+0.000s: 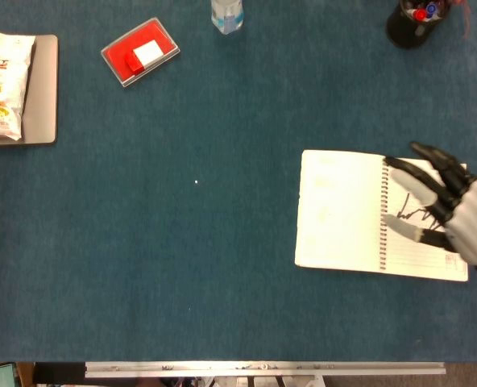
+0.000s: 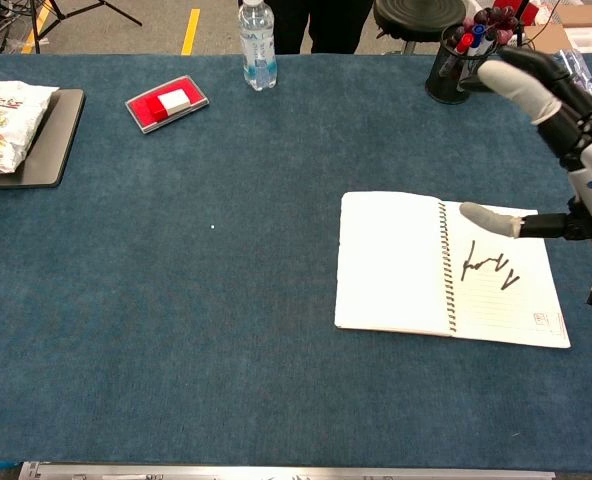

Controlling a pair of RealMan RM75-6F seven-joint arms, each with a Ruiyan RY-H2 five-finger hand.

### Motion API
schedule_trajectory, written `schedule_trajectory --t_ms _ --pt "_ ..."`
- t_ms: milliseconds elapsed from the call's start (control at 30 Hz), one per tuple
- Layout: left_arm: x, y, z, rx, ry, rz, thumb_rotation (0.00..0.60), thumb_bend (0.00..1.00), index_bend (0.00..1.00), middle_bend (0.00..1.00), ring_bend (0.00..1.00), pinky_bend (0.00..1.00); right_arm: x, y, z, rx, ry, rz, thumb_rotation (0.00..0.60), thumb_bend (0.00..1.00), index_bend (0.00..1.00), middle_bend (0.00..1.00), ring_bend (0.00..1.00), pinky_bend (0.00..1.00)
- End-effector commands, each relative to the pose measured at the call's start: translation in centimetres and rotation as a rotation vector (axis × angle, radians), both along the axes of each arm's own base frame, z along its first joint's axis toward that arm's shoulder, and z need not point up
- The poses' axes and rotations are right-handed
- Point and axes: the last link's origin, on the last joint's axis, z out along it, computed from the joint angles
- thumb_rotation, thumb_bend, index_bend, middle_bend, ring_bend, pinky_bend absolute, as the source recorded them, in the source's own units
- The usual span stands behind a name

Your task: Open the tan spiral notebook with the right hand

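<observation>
The spiral notebook (image 1: 339,210) (image 2: 391,262) lies open and flat on the blue table at the right. Its spiral binding (image 1: 383,214) (image 2: 445,268) runs down the middle, a blank page on the left, a lined page with a dark scribble (image 2: 484,264) on the right. My right hand (image 1: 448,211) (image 2: 561,140) hovers above the right page with fingers spread, holding nothing. In the chest view it is lifted well off the paper. The left hand does not show in either view.
A red box (image 1: 139,52) (image 2: 167,102) and a water bottle (image 1: 226,14) (image 2: 257,44) stand at the back. A black pen cup (image 1: 409,20) (image 2: 454,63) is back right, with another bottle (image 2: 576,82) beyond. A snack bag on a dark tray (image 1: 45,89) (image 2: 58,135) sits far left.
</observation>
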Motion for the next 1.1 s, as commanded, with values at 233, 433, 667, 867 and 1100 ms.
schedule_trajectory --t_ms 233,433,667,867,1100 --pt "0.0 0.1 0.0 0.002 -0.003 -0.001 0.6 0.02 0.21 0.26 0.11 0.37 -2.1 1.6 4.7 -0.026 0.097 -0.151 0.6 0.14 0.01 0.23 0.08 0.23" --pt "0.0 0.2 0.0 0.001 -0.005 -0.006 0.6 0.02 0.21 0.26 0.11 0.37 -3.8 2.1 6.4 -0.033 0.202 -0.296 0.6 0.14 0.07 0.23 0.08 0.23" --pt "0.1 0.4 -0.1 -0.001 -0.006 -0.013 0.6 0.02 0.21 0.26 0.11 0.37 -5.7 2.5 8.4 -0.064 0.315 -0.521 0.6 0.14 0.14 0.23 0.08 0.23" --pt "0.2 0.8 -0.3 -0.007 -0.011 -0.024 0.6 0.02 0.21 0.26 0.11 0.37 -7.5 2.7 9.9 -0.082 0.364 -0.733 0.6 0.14 0.14 0.23 0.08 0.23" --pt "0.4 1.5 -0.7 -0.024 -0.011 -0.035 0.6 0.02 0.21 0.26 0.11 0.37 -8.8 2.8 11.1 -0.085 0.358 -0.856 0.6 0.14 0.14 0.21 0.08 0.23"
